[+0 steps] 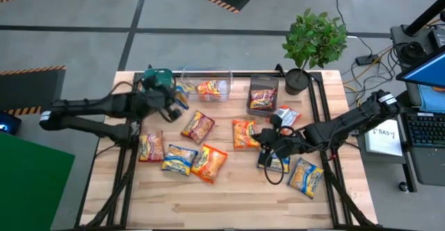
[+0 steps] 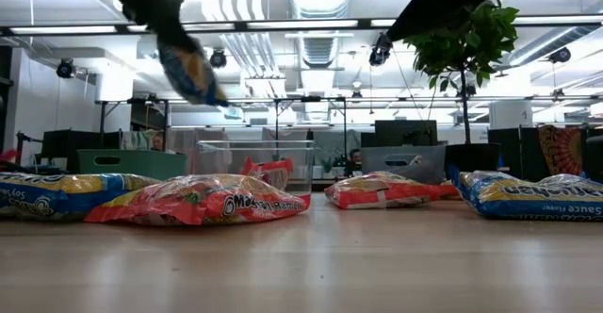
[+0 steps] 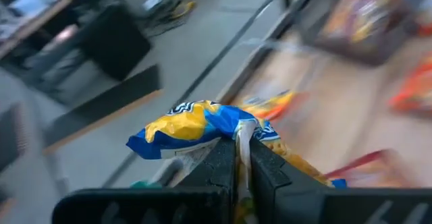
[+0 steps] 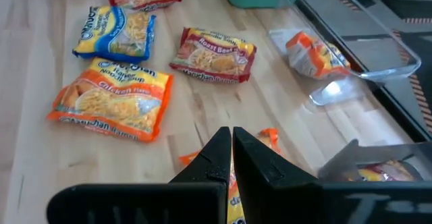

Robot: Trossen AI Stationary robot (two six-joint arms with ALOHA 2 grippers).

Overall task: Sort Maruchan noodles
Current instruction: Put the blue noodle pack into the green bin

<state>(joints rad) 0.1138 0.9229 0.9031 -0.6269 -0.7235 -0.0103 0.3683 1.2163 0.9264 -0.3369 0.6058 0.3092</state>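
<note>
Several Maruchan packets lie flat on the wooden table: a red one [image 1: 151, 146], a blue-and-yellow one [image 1: 179, 159], an orange one [image 1: 210, 163] and a dark red one [image 1: 198, 126]. My left gripper [image 1: 172, 108] hangs by the teal bin [image 1: 158, 78], shut on a blue-and-yellow packet [image 3: 196, 126]. My right gripper [image 4: 231, 135] is near the table's middle, shut and empty above an orange packet [image 1: 245, 133]. The clear bin [image 1: 224, 74] holds an orange packet [image 1: 208, 88]. The grey bin [image 1: 264, 79] holds a red one [image 1: 262, 100]. My left gripper pinches the blue-and-yellow packet by one crimped end [image 3: 244, 131] between its two fingers. The packet [image 2: 193, 73] is lifted clear of the table and hangs below the fingers. My right gripper has nothing between its shut fingers, coming from the table's right.
More packets lie near the right arm: a red-and-white one [image 1: 285, 114], a blue one [image 1: 278, 164] under the arm and a yellow-orange one [image 1: 306, 177]. A potted plant [image 1: 314, 40] stands at the far right corner. Black rails run along both table sides.
</note>
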